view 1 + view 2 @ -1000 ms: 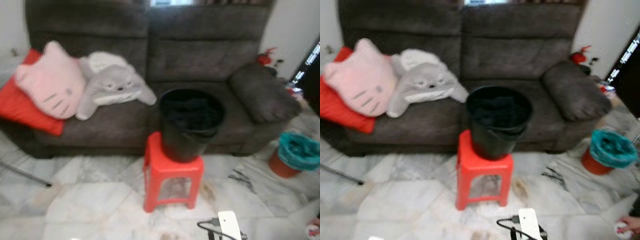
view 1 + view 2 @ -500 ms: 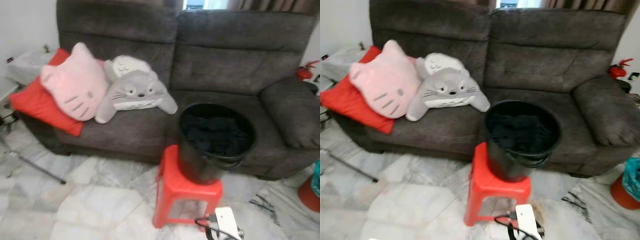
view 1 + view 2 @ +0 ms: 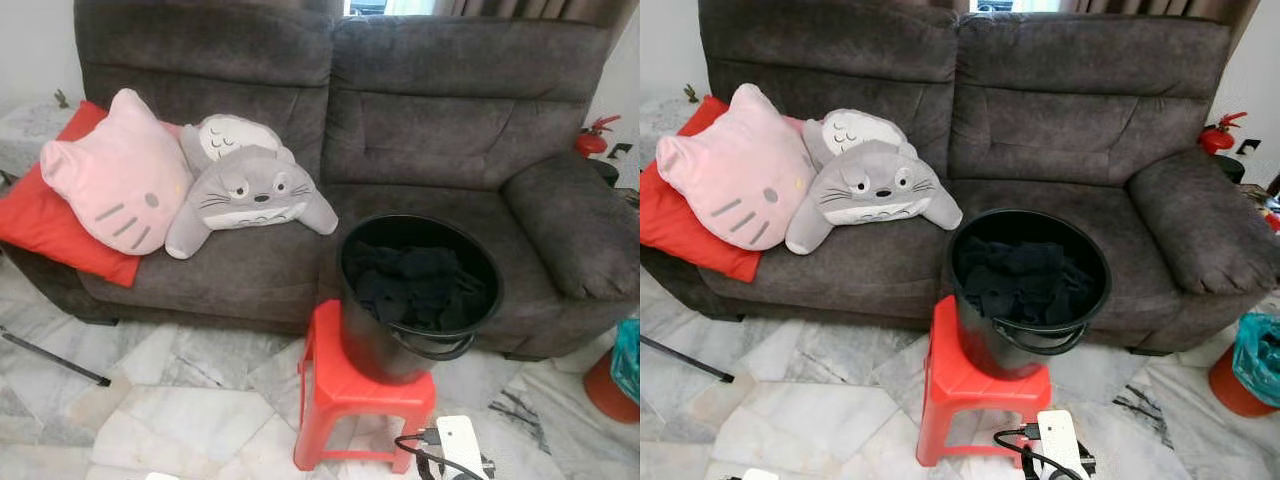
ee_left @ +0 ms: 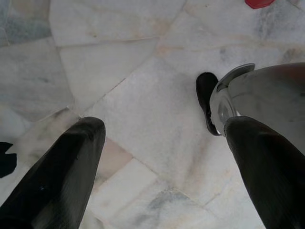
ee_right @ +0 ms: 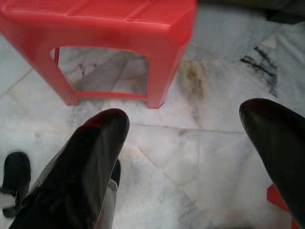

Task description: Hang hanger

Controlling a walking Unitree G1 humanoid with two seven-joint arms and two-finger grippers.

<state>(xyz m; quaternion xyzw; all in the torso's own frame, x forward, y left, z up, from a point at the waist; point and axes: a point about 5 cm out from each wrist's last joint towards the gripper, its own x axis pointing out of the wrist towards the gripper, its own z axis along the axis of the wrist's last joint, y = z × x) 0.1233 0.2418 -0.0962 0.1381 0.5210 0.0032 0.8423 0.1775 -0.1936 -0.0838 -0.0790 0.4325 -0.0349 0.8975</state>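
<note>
1. Black bucket [image 3: 415, 300] full of dark clothes [image 3: 415, 285] sits on a red stool [image 3: 358, 400], just in front of the grey sofa [image 3: 430, 120].
2. Pink cat cushion [image 3: 115, 175], grey plush [image 3: 250, 190] and red cushion [image 3: 45, 215] lie on the sofa's left side.
3. Left gripper [image 4: 164, 157] – fingers spread wide, holding nothing, above the marble floor [image 4: 119, 71].
4. Right gripper [image 5: 190, 152] – also spread and empty, low near the stool.
5. Hanger: cannot tell where it is.
</note>
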